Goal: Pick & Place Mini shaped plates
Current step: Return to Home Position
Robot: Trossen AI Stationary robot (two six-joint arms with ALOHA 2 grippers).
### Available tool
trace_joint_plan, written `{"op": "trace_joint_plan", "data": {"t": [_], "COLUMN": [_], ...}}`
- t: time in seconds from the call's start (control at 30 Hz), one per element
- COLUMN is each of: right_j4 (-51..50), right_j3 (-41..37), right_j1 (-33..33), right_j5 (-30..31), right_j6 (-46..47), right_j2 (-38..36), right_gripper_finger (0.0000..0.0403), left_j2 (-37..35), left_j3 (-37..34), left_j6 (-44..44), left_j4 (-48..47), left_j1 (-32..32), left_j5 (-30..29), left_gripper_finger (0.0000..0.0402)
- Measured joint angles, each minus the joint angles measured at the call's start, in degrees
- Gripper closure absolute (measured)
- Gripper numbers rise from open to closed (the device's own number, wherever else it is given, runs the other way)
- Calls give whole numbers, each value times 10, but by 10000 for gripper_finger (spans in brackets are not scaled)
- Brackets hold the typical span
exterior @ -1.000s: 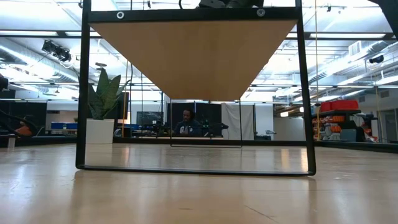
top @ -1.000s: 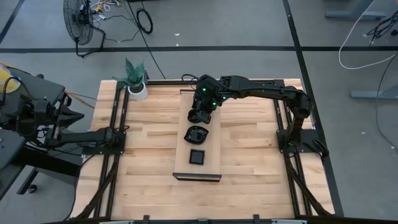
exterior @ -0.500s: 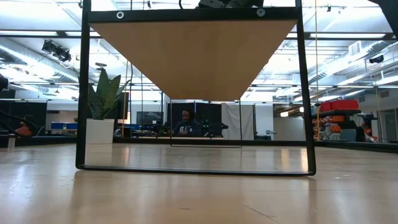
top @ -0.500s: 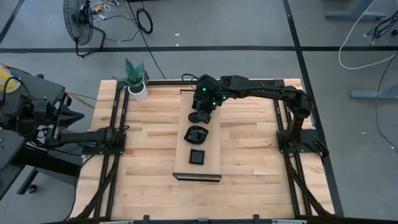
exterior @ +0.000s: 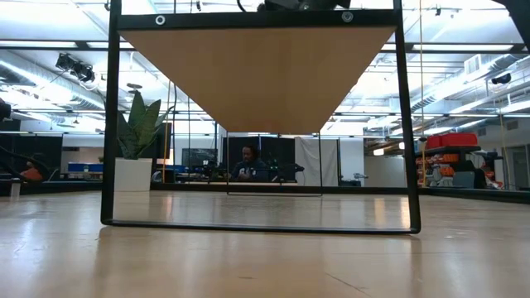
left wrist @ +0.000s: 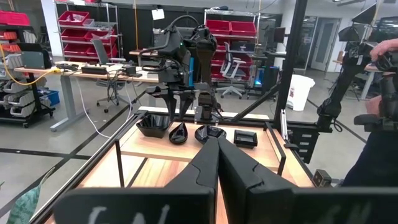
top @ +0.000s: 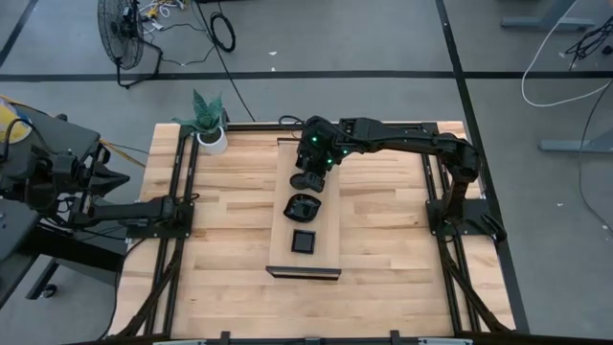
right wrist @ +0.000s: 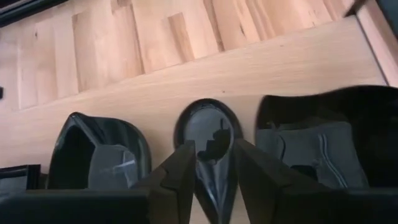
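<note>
Drop-shaped plate (right wrist: pixel 208 124) sits on the raised pale board (top: pixel 329 220), mid-table, second in the row from the far end. Right gripper (right wrist: pixel 212 147) hangs directly over it, fingers parted, nothing held.

The right wrist view gives the plate's outline, which the gripper covers in the high view. Its long axis runs across the board, rounded end to the left, narrow end hidden behind the fingers.

Wavy-rimmed bowl (right wrist: pixel 314 140) is on its far side. Leaf-shaped plate (top: pixel 304 205), then square plate (top: pixel 305 241), lie nearer.

Left gripper (left wrist: pixel 214 142) is closed and empty at the table's (top: pixel 230 240) left edge.
</note>
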Motion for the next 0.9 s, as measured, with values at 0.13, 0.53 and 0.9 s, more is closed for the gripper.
{"op": "trace_joint_plan", "data": {"t": [0.13,0.53,0.9], "right_j4": [13,211,388], "right_j3": [0,-93,-357], "right_j1": [8,36,50], "right_j5": [0,1,77], "right_j6": [-16,-60,-81], "right_j2": [0,-76,-267], "right_gripper_finger": [296,397,399], "left_j2": [0,0,0], "left_j3": [0,0,0], "left_j6": [0,0,0], "left_j4": [0,0,0], "left_j1": [0,0,0], "left_j5": [0,0,0], "left_gripper_finger": [387,387,387]}}
